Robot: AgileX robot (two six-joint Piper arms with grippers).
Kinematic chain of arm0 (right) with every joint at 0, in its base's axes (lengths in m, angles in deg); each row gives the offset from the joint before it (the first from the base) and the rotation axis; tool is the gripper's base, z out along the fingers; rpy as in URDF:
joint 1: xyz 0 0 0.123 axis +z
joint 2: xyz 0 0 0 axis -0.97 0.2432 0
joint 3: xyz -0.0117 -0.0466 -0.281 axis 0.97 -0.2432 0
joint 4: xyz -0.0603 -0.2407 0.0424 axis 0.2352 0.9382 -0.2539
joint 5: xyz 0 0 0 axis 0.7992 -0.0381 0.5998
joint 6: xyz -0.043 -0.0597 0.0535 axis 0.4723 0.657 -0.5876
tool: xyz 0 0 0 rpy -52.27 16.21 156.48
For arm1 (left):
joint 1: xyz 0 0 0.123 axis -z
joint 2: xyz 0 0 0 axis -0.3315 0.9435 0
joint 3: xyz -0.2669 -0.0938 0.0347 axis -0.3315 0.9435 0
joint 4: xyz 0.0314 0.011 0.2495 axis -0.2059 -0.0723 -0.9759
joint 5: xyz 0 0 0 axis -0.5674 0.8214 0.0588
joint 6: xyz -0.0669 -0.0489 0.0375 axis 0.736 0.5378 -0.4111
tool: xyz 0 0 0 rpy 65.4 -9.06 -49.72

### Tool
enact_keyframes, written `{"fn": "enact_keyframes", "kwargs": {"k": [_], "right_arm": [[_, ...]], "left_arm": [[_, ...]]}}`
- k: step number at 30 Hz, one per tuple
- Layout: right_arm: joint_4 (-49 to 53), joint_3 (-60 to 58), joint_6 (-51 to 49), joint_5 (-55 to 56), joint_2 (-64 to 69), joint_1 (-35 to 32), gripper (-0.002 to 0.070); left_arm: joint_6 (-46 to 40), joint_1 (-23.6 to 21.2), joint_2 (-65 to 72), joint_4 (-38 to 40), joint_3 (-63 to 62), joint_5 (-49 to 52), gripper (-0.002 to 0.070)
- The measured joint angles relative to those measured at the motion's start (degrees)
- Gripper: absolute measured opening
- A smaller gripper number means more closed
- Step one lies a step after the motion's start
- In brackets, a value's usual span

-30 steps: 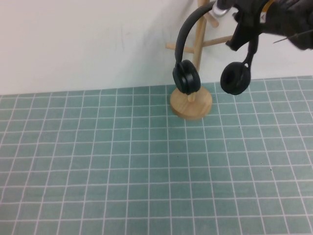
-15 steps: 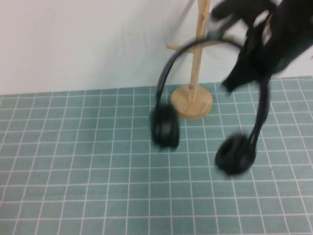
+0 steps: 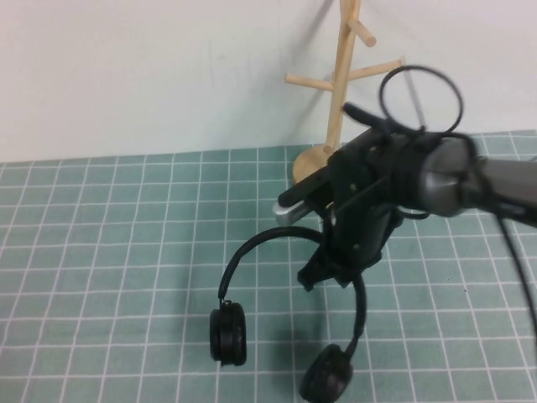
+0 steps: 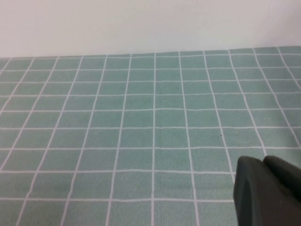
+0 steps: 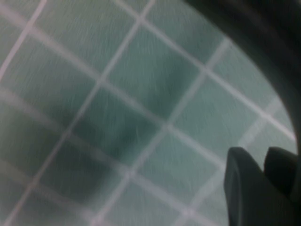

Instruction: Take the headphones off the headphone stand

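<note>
High view: right tool clenched on the headphones headband, low over the tabletop, in front of the stand.
Left wrist: left tool alone above bare grid; grip state unclear.
Right wrist: blurred grid, the dark gripper fingers and a dark curved shape.
Change: headphones were hanging by the stand; now clear of it, cups near the tabletop.

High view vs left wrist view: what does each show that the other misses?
High view only: the right gripper shut on the headphones, holding the headband above the mat in front of the headphone stand, which stands bare at the wall; both ear cups hang below the headband.

Left wrist view only: the left gripper, a dark part in a corner, over bare mat, holding nothing visible. It is out of the high view.

Both: the green grid mat and the white wall.
</note>
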Motion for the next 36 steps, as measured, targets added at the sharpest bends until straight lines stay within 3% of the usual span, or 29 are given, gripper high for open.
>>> {"fn": "enact_keyframes", "kwargs": {"k": [6, 8, 13, 16, 20, 28, 36], "right_arm": [[-0.1, 6.7, -0.5, -2.3, 6.3, 0.0, -0.0004], [0.3, 7.8, -1.3, -2.4, 6.9, 0.0, 0.0031], [2.3, 7.8, -3.4, -2.0, 6.5, 0.0, 0.0279], [3.3, 7.6, -5.6, -2.9, 4.6, 0.2, 0.0372], [3.3, 3.2, -7.8, -3.2, -3.1, 1.2, 0.0338], [2.3, -15.9, -9.5, -4.4, -27.5, 2.2, -0.0010], [0.3, -23.9, -10.8, -11.9, -51.5, 2.2, -0.0008]], "left_arm": [[0.0, 0.0, 0.0, 0.0, 0.0, 0.0, -0.0004], [0.0, 0.0, 0.0, 0.0, 0.0, 0.0, -0.0004], [0.0, 0.0, 0.0, 0.0, 0.0, 0.0, -0.0004], [0.0, 0.0, 0.0, 0.0, 0.0, 0.0, -0.0004], [0.0, 0.0, 0.0, 0.0, 0.0, 0.0, -0.0004], [0.0, 0.0, 0.0, 0.0, 0.0, 0.0, -0.0004], [0.0, 0.0, 0.0, 0.0, 0.0, 0.0, -0.0004]]}}
